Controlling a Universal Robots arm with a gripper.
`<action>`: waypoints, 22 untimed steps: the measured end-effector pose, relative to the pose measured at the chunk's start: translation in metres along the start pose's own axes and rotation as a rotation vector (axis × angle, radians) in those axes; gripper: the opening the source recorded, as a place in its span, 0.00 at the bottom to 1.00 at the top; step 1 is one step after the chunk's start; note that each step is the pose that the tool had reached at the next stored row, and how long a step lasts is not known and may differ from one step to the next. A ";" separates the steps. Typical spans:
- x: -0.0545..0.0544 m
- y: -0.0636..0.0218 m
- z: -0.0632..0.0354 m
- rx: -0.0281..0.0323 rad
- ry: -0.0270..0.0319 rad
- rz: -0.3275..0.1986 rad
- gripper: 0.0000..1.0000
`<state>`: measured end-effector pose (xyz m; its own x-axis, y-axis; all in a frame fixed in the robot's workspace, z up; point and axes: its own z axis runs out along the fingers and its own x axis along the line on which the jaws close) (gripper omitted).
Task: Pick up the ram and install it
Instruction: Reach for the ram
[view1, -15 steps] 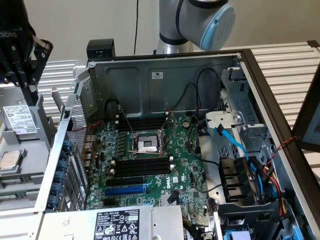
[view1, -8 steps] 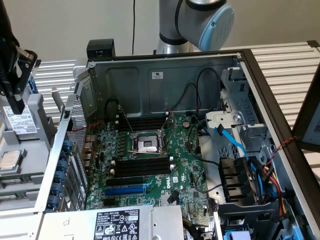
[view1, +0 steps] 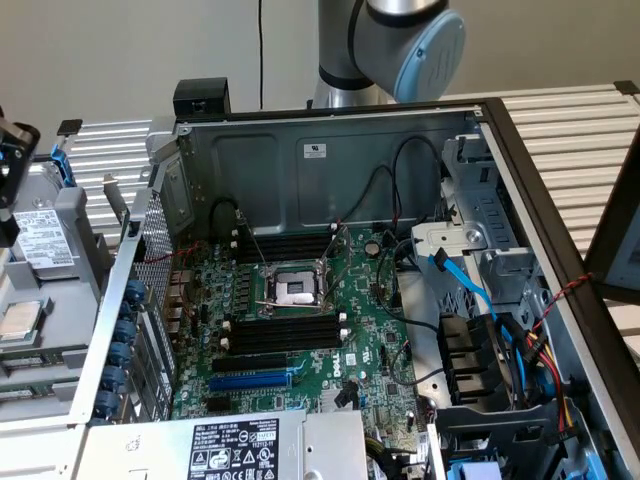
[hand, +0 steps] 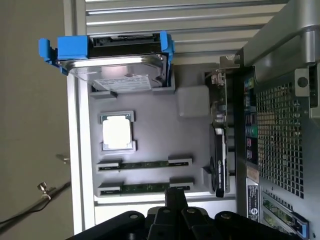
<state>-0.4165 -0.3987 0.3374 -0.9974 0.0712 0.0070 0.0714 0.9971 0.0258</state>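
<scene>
Two ram sticks lie side by side in the holders of a grey tray (hand: 150, 130). One ram stick (hand: 145, 164) is the farther from my gripper, the other ram stick (hand: 142, 188) the nearer. Both are thin and green. My gripper (hand: 175, 192) hovers above the tray, its black fingers pressed together and shut on nothing. Its tip overlaps one end of the nearer stick. In the exterior view the open computer case holds the green motherboard (view1: 300, 340) with its long black memory slots (view1: 280, 330) bare.
A hard drive in a blue carrier (hand: 112, 55) and a processor chip (hand: 118, 132) share the tray. A graphics card (hand: 220, 150) stands on edge beside the case's perforated wall (hand: 280, 130). Inside the case are a blue expansion slot (view1: 250, 381), the processor socket (view1: 296, 290) and cable bundles (view1: 500, 350).
</scene>
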 end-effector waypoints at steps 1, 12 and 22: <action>0.003 -0.0002 0.0018 0.0000 0.0000 0.000 0.10; 0.010 -0.0013 0.0219 -0.0001 -0.0001 0.000 0.10; 0.012 -0.0018 0.0355 0.0000 0.0000 0.000 0.10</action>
<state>-0.4288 -0.3986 0.3019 -0.9974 0.0717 0.0070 0.0718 0.9971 0.0258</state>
